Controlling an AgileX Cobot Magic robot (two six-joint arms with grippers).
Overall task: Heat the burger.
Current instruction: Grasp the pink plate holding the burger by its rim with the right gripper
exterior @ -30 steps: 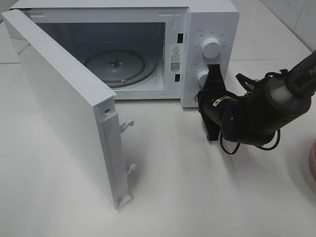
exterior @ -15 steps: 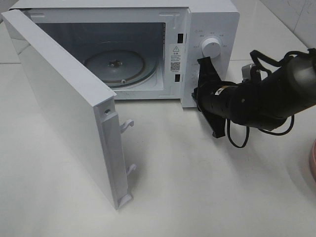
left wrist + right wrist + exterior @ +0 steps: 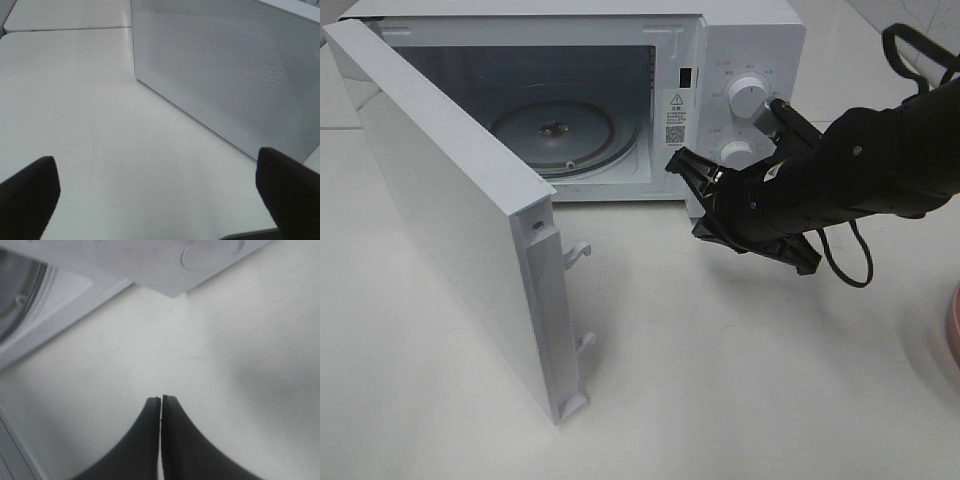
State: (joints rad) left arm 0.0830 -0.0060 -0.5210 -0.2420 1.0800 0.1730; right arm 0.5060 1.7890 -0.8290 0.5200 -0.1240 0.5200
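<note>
Microwave (image 3: 745, 40) door (image 3: 450, 210) open, turntable (image 3: 555, 135) bare: loading pending. The right jaws, pressed together, hover before the dials (image 3: 748, 97); the left jaws gape wide. Next, probably: grip the upper dial.

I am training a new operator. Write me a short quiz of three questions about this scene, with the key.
1. True or false: the door of the microwave stands open.
2. What lies inside the microwave? A: a bowl. B: only the glass turntable. C: a cup.
3. Fill in: the jaws of the right gripper are ____.
Key: 1 true; 2 B; 3 shut.
</note>
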